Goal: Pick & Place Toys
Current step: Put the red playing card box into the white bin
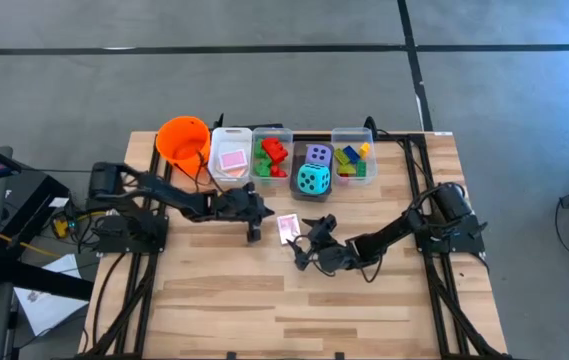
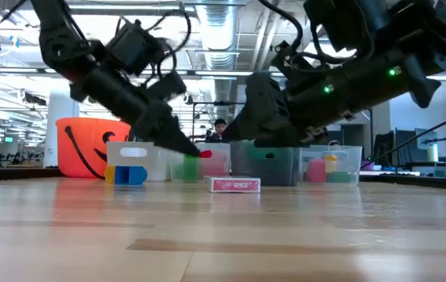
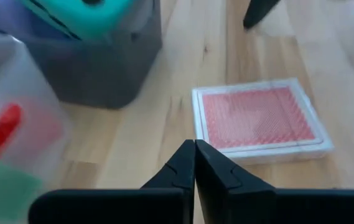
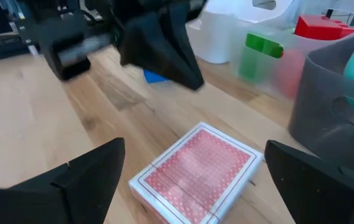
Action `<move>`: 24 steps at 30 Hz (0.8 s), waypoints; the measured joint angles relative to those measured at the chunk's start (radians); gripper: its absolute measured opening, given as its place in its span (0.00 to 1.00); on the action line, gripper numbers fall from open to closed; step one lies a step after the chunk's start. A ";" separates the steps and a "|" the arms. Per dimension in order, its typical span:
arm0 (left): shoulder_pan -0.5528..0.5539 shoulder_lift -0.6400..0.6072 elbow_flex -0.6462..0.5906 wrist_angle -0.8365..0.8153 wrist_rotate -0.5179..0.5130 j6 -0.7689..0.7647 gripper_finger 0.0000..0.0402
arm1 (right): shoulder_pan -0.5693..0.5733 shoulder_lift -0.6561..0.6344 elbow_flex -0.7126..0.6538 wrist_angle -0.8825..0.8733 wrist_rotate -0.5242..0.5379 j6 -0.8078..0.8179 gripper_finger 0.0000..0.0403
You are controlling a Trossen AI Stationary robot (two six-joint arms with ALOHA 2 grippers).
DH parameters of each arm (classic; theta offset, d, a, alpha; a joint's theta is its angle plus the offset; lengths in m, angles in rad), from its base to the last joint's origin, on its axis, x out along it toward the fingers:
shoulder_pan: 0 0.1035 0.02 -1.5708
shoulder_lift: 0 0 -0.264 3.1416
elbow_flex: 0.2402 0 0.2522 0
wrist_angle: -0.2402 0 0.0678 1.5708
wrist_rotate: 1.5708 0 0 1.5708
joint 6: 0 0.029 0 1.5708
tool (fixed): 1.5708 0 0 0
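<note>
Right end effector (image 4: 192,180) stands wide apart astride the pink-white card deck (image 4: 195,171) at frame centre; lower squarely, then close. Left end effector (image 3: 195,163), pinched together empty, sits just beside the deck.

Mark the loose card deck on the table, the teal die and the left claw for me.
card deck (image 4: 194,169): right wrist view, middle of its red patterned face.
teal die (image 1: 313,180): high view, its top face.
left claw (image 3: 195,163): left wrist view, the seam between its shut fingertips.
</note>
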 joint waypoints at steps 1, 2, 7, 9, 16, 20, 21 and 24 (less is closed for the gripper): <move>0.000 0.028 0.000 0.021 0.001 0.000 0.00 | 0.000 0.000 0.000 -0.005 0.000 0.000 0.94; -0.001 0.053 -0.001 0.042 0.002 0.000 0.00 | 0.000 0.000 0.000 -0.010 0.000 0.000 0.94; 0.009 0.141 -0.001 0.163 0.006 0.001 0.00 | 0.000 0.000 0.000 -0.017 0.000 0.003 0.94; 0.021 0.158 0.000 0.193 0.005 0.000 0.00 | 0.000 0.000 0.000 -0.018 0.000 0.003 0.94; 0.062 0.211 0.033 0.209 0.007 0.001 0.00 | -0.014 0.000 0.000 -0.074 -0.014 0.067 0.94; 0.063 0.242 0.060 0.185 0.064 0.001 0.00 | -0.036 0.000 0.000 -0.117 -0.067 0.116 0.94; 0.059 0.245 0.063 0.168 0.069 0.001 0.00 | -0.041 0.000 0.000 -0.126 -0.077 0.123 0.94; 0.050 0.245 0.066 0.119 0.069 0.000 0.00 | -0.049 0.000 0.000 -0.144 -0.088 0.135 0.94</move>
